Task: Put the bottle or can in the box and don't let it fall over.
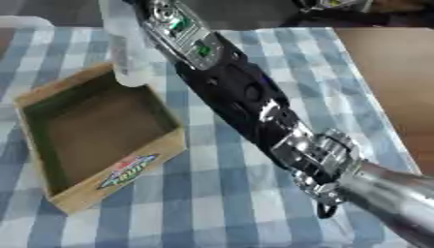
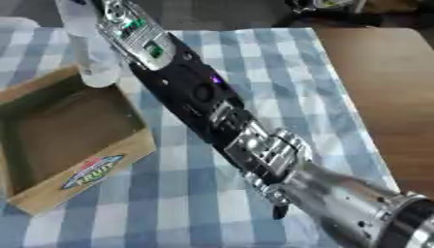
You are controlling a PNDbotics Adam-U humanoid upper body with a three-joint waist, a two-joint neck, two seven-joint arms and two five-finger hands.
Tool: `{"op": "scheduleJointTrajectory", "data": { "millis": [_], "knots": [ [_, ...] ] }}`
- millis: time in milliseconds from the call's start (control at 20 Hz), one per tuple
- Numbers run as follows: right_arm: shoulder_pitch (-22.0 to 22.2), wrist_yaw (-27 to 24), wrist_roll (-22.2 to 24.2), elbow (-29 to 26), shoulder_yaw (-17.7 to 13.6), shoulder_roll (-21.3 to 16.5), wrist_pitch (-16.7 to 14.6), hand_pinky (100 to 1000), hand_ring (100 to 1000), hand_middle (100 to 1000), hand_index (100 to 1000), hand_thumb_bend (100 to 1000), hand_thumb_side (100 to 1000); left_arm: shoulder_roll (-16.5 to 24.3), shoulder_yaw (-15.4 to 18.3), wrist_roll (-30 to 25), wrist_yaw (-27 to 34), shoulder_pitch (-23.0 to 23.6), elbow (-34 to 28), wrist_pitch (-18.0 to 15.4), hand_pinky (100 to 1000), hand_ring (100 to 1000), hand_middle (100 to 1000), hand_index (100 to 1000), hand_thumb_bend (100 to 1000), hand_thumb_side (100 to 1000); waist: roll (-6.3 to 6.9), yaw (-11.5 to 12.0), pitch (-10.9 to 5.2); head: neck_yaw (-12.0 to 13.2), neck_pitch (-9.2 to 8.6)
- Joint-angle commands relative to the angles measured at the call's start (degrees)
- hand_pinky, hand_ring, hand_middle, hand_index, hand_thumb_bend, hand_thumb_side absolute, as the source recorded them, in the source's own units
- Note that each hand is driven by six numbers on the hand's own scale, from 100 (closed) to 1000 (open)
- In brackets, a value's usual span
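While the right arm [image 1: 254, 106] reaches across the checked desk [image 1: 212, 193], its hand is partly cut off above; it holds the clear bottle [image 1: 127, 53] upright in the air at the back corner of the open box [image 1: 93, 140]

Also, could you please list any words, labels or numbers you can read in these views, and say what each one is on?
Label on the front wall of the cardboard box: a red, white, blue and green logo; its lower word looks like "FRUIT", though it is blurred; the upper word is unreadable.
Clear bottle: no readable text.
Right arm: green and purple lights only, no legible markings.
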Motion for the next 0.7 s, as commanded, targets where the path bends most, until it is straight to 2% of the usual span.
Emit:
{"op": "scheduleJointTrajectory", "data": {
  "millis": [50, 350, 550, 600, 650, 700],
  "knots": [
    [-1.55, -2.43, -1.78, -2.27, 0.47, 0.19, 0.58, 905, 885, 672, 121, 100, 470, 0.77, 0.92, 0.60, 0.02, -0.68, -1.04, -0.03, 453, 667, 718, 679, 100, 590, 0.26, 0.45, -1.36, -0.80, 0.07],
    [-0.05, -7.72, -3.82, -1.64, 0.86, 1.98, -0.14, 903, 968, 738, 130, 100, 470, 0.34, 1.15, 0.91, -0.13, -1.04, -1.04, -0.23, 456, 670, 719, 679, 100, 591, 0.13, 1.00, -0.95, -1.09, -0.26],
    [1.72, -10.22, -4.26, 0.68, 0.59, 3.46, -1.95, 890, 1000, 904, 144, 100, 470, -0.03, 1.48, 2.03, -0.31, -1.26, -1.04, -0.91, 462, 672, 719, 678, 100, 592, 0.00, 1.37, -0.37, -1.31, -0.78],
    [2.13, -10.81, -3.90, 1.55, 0.52, 3.81, -2.63, 888, 1000, 915, 159, 100, 394, -0.08, 1.49, 2.19, -0.35, -1.32, -1.04, -1.11, 460, 672, 718, 678, 100, 592, -0.05, 1.46, -0.18, -1.41, -0.94],
    [2.49, -11.25, -3.31, 2.43, 0.50, 4.06, -3.32, 891, 1000, 940, 177, 100, 470, -0.10, 1.48, 2.25, -0.36, -1.35, -1.04, -1.21, 460, 672, 718, 678, 100, 592, -0.09, 1.52, -0.04, -1.50, -1.12],
    [2.96, -11.46, -2.40, 3.20, 0.62, 4.29, -3.91, 898, 1000, 980, 202, 100, 470, -0.10, 1.48, 2.27, -0.40, -1.37, -1.04, -1.27, 460, 672, 718, 678, 100, 591, -0.15, 1.54, 0.08, -1.52, -1.26]
  ]
}}
